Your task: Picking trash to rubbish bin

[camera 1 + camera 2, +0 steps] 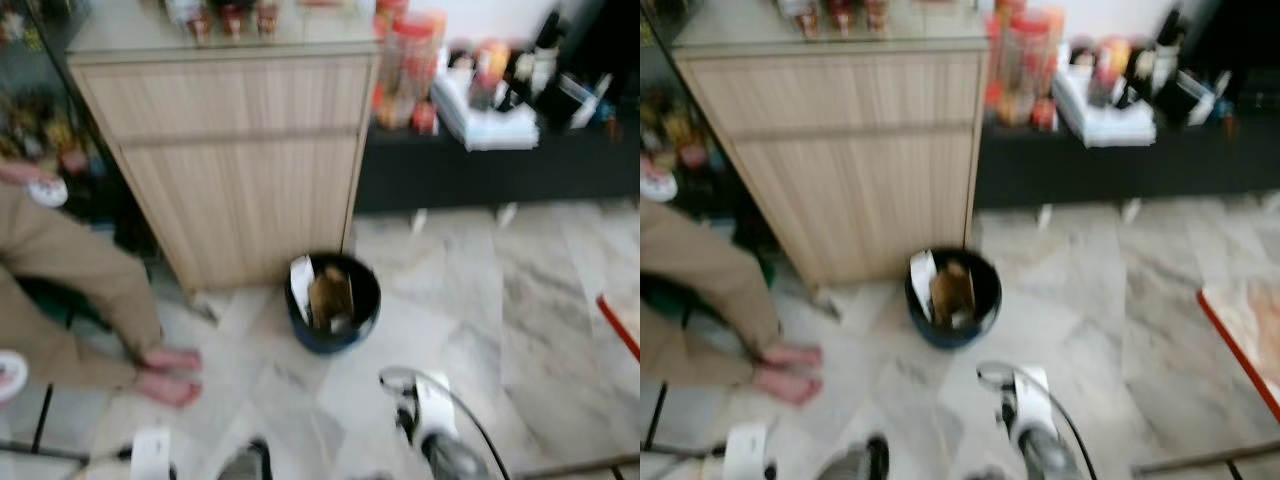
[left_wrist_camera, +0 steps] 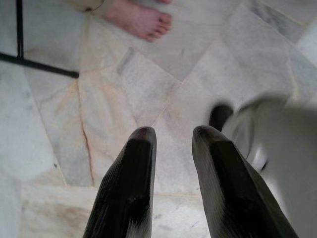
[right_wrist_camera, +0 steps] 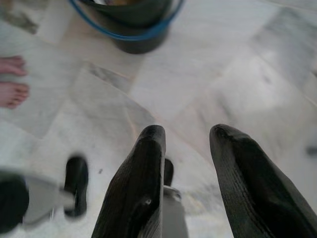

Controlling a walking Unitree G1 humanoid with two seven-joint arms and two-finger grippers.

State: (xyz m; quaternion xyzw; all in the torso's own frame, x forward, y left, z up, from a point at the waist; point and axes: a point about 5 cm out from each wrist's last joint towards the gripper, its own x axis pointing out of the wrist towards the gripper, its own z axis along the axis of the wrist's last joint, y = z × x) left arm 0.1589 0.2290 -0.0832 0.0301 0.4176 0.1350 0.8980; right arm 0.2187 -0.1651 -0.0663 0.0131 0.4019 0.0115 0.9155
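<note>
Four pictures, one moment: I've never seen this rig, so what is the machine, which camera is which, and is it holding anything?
It is a walking humanoid robot with two silver arms, each ending in two long black fingers. The two wide, blurred pictures come from its head, looking down at a marble floor. A dark bin with a blue rim stands by a wooden cabinet, with paper and cardboard scraps already in it. A seated person's bare feet rest on the floor to the robot's left.

The other two pictures look along each arm's fingers. The left gripper and the right gripper both hang open over bare floor, with nothing between the fingers. The right wrist view also catches the bin ahead.
</note>
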